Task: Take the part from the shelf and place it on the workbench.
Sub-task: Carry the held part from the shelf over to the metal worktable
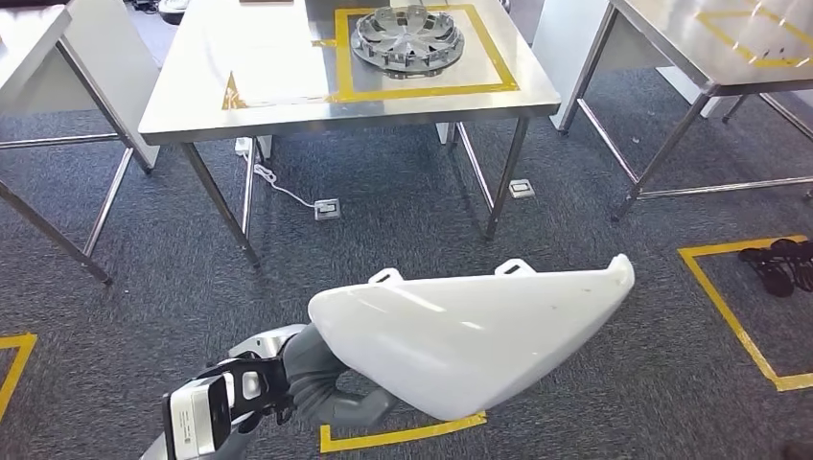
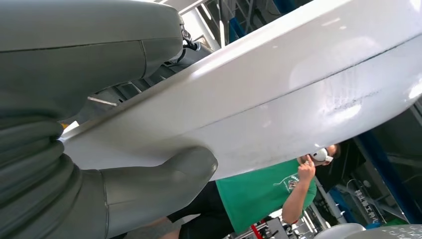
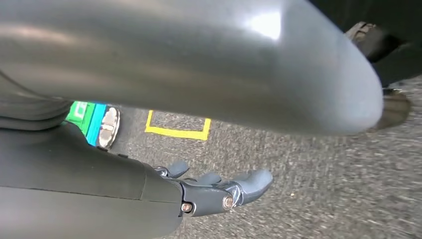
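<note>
The left hand (image 2: 149, 184) has a thick, smooth grey thumb and a ribbed grey cover. The right hand (image 3: 214, 191) has dark fingers with small silver screws. A black-and-silver camera block (image 1: 206, 412) sits at the silver left arm (image 1: 273, 340).

The white part (image 1: 470, 335) hides most of the left hand (image 1: 331, 393) gripping it.

One white part (image 1: 470, 340) sat in the left hand (image 1: 331, 388). Three steel surfaces (image 1: 259, 77) stood beyond the hand, one wheel cover (image 1: 407, 40) on the middle one. One pair of sandals (image 1: 778, 264) lay well right.
</note>
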`<state>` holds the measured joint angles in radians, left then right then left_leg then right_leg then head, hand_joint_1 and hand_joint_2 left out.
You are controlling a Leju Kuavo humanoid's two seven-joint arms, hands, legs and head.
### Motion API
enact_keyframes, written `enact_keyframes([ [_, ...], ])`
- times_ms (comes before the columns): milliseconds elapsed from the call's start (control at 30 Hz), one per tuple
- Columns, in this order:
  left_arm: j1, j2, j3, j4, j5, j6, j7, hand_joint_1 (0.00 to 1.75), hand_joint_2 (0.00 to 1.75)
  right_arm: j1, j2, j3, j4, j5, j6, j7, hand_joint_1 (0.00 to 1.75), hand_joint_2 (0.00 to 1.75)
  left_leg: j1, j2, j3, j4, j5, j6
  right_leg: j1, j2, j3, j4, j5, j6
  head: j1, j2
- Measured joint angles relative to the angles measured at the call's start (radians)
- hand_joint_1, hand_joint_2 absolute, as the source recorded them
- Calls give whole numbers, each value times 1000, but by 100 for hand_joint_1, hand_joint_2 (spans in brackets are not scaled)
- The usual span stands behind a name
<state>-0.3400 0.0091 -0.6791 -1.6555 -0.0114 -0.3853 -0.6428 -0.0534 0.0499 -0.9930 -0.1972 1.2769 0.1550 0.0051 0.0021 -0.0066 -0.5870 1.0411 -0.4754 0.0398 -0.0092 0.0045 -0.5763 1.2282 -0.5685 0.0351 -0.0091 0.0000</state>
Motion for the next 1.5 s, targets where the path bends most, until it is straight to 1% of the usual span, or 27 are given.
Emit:
enact_keyframes([
  [67, 0, -1, 0, 1, 0, 0, 0, 175, 175, 2, 0, 0, 0, 0, 1, 2, 0, 0, 0, -2, 22, -2, -22, 2, -1, 0, -89, 82, -58, 6, 3, 0],
  [133, 0, -1, 0, 1, 1, -1, 0, 175, 175, 5, 0, 0, 0, 0, 1, 2, 0, 0, 0, -6, 51, -2, -47, 0, -1, 0, -135, 70, -85, 6, 4, 0],
  [167, 0, -1, 0, 1, 1, -1, 0, 175, 175, 6, 0, 0, 0, 1, 1, 2, 0, 0, 0, -7, 68, -2, -61, -1, -1, 0, -140, 26, -61, 4, 5, 0],
  [267, 0, -1, 0, 2, 1, -1, 0, 175, 175, 11, 0, 0, 0, 6, 1, 2, 0, 0, -3, -8, 108, -4, -102, -11, 4, -4, -127, -144, 119, -10, 8, 0],
  [300, 0, -1, -1, 2, 1, -1, 1, 175, 175, 12, 0, 0, 0, 7, 1, 3, 0, 0, -4, -9, 118, -9, -112, -17, 7, -5, -123, -174, 157, -16, 8, 0],
  [333, 0, -1, -1, 2, 1, -2, 1, 175, 175, 13, 0, 0, 0, 8, 1, 3, 0, 0, -5, -11, 129, -12, -114, -25, 8, -6, -117, -187, 168, -23, 7, 0],
  [433, -7, -3, -1, -1, -1, -2, 1, 175, 175, 12, 1, 0, 0, 9, 2, 1, 0, 0, -7, -9, 126, 41, -88, -41, 3, -2, -69, -203, 147, -42, 3, 0],
  [500, -11, -3, -1, 0, -4, -2, 2, 175, 175, 10, 2, 0, 0, 10, 1, 2, 0, 0, -5, -5, 52, 158, -86, -48, 0, -1, -33, -210, 126, -50, -2, 0],
  [567, -12, -2, -1, 1, -5, -1, 4, 175, 175, 8, 2, 0, 0, 13, -1, 4, 0, 0, -3, -3, -37, 251, -149, -55, 0, 0, -2, -211, 99, -53, -5, 0],
  [600, -12, -1, -1, 2, -5, -1, 4, 175, 175, 8, 2, 0, 0, 14, -2, 4, 0, 0, -2, -3, -68, 262, -190, -56, 0, 1, 15, -211, 85, -53, -6, 0],
  [633, -11, -1, -1, 2, -5, -1, 5, 175, 175, 8, 2, 0, 0, 15, -2, 5, 0, 0, -2, -2, -88, 249, -215, -56, 0, 3, 34, -211, 69, -53, -6, 0],
  [667, -11, 0, -1, 2, -6, -1, 5, 175, 175, 8, 2, 0, 0, 16, -2, 5, 0, 0, -2, -2, -97, 214, -212, -55, 0, 4, 55, -211, 53, -53, -7, 0],
  [700, -11, 0, -1, 3, -6, -1, 5, 175, 175, 8, 2, 0, 0, 16, -2, 5, 0, 0, -2, -1, -99, 162, -169, -52, 0, 5, 74, -211, 36, -51, -8, 0],
  [800, -9, 2, -1, 6, -6, -1, 5, 175, 175, 6, 4, 0, 0, 15, -3, 5, 0, 0, -7, 2, -98, 26, 35, -34, 3, 7, 116, -208, -12, -37, -10, 0],
  [833, -9, 2, -1, 6, -7, -1, 6, 175, 175, 5, 4, 0, 0, 14, -3, 5, 0, 0, -9, 2, -95, 13, 62, -27, 4, 8, 127, -205, -20, -29, -10, 0],
  [867, -11, 1, -1, 6, -7, 0, 6, 175, 175, 2, 4, 0, 0, 13, -4, 5, 0, 0, -10, 0, -84, 13, 58, -20, 4, 9, 132, -200, -22, -22, -10, 0],
  [933, -15, -4, -1, 2, -7, 0, 5, 175, 175, -3, 3, 0, 0, 10, -4, 5, 0, 0, -6, -2, -56, 6, 45, -7, 4, 8, 117, -147, -3, -11, -9, 0],
  [1000, -17, -8, -1, 1, -7, 0, 5, 175, 175, -8, 2, 0, 0, 6, -1, 8, 0, 0, -2, -2, -27, -2, 26, 2, 2, 5, 43, -36, 1, -3, -6, 0],
  [1067, -16, -9, -1, 2, -7, 0, 5, 175, 175, -8, 2, 0, 0, 2, 1, 15, 0, 0, -1, -3, 0, -5, 2, 5, 0, 3, -52, 63, -52, 5, -2, 0],
  [1133, -16, -9, -1, 2, -7, 0, 5, 175, 175, -4, 1, 0, 0, 0, 1, 29, 0, 0, -1, -6, 32, -5, -27, 4, 0, 2, -114, 77, -111, 8, 0, 0],
  [1167, -16, -10, -1, 2, -7, 0, 5, 175, 175, -2, 0, 0, 0, 0, 1, 37, 0, 0, -1, -8, 51, -6, -42, 3, 0, 2, -127, 47, -107, 6, 1, 0],
  [1200, -16, -10, -1, 2, -7, 0, 5, 175, 175, -1, 0, -1, 0, -1, 1, 43, 0, 0, -1, -10, 71, -6, -58, 0, 0, 3, -130, -4, -70, 4, 1, 0],
  [1267, -16, -10, -2, 5, -7, 0, 6, 175, 175, 4, -1, -4, 0, -2, 1, 53, 0, 0, -3, -16, 100, -7, -89, -6, 2, 12, -127, -125, 76, -1, 3, 0],
  [1300, -16, -10, -2, 6, -7, 0, 7, 175, 175, 7, -1, -6, 0, -2, 1, 57, 0, 0, -4, -20, 109, -9, -102, -12, 4, 16, -124, -164, 134, -6, 3, 0],
  [1333, -16, -10, -2, 7, -7, 0, 8, 175, 175, 9, -2, -7, 0, -3, 2, 60, 0, 0, -4, -25, 117, -11, -109, -18, 6, 18, -121, -186, 168, -13, 3, 0],
  [1433, -16, -10, -2, 4, -7, 0, 8, 175, 175, 8, -3, -8, 0, -5, 5, 58, 0, 0, -5, -26, 118, 26, -91, -37, 5, 4, -86, -201, 156, -38, 1, 0],
  [1500, -15, -8, -1, 2, -7, 1, 7, 175, 175, 6, -3, -8, 0, -8, 4, 55, 0, 0, -4, -13, 56, 132, -75, -45, 2, -3, -55, -208, 136, -49, -2, 0],
])
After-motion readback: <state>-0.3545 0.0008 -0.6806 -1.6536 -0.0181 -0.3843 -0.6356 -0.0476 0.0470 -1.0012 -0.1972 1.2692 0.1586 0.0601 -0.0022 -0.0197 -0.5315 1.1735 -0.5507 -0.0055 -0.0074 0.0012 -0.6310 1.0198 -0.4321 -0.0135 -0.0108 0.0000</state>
